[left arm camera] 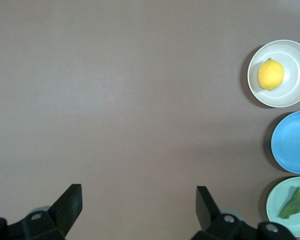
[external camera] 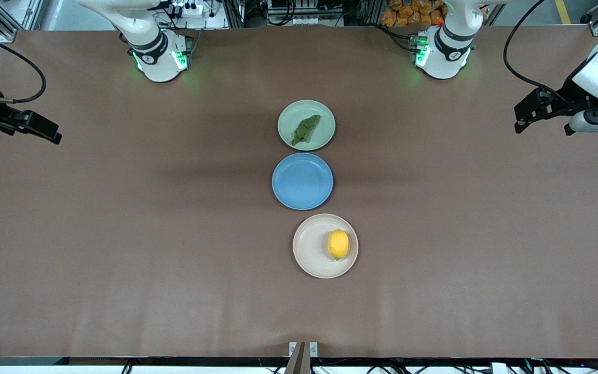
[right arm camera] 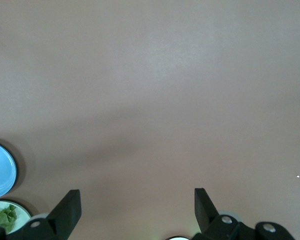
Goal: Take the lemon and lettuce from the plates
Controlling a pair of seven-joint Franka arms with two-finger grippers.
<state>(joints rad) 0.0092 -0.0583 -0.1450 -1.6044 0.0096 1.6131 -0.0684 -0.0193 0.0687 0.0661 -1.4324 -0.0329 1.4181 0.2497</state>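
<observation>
Three plates sit in a row down the middle of the brown table [external camera: 122, 234], and the blue plate [external camera: 302, 181] in the centre serves as the landmark. Just beside it, farther from the front camera, is the green plate [external camera: 306, 125], with the lettuce [external camera: 306, 129] lying on it as a crumpled dark leaf stretched across the dish. Just beside the blue plate on its nearer edge is the cream plate [external camera: 325, 245], and the lemon [external camera: 338, 244] rests on it, off-centre toward the left arm's end of the table. The blue plate holds nothing. The three plates are close together but their rims do not appear to overlap. The left gripper [external camera: 543, 122] hangs over bare table well away from the blue plate, at the left arm's end, its fingers [left arm camera: 69, 205] spread wide apart with nothing between them. The right gripper [external camera: 44, 132] waits likewise over bare table at the right arm's end, well apart from the blue plate; its fingers [right arm camera: 67, 209] are also spread wide and hold nothing. No object stands on the table between either gripper and the row of plates.
</observation>
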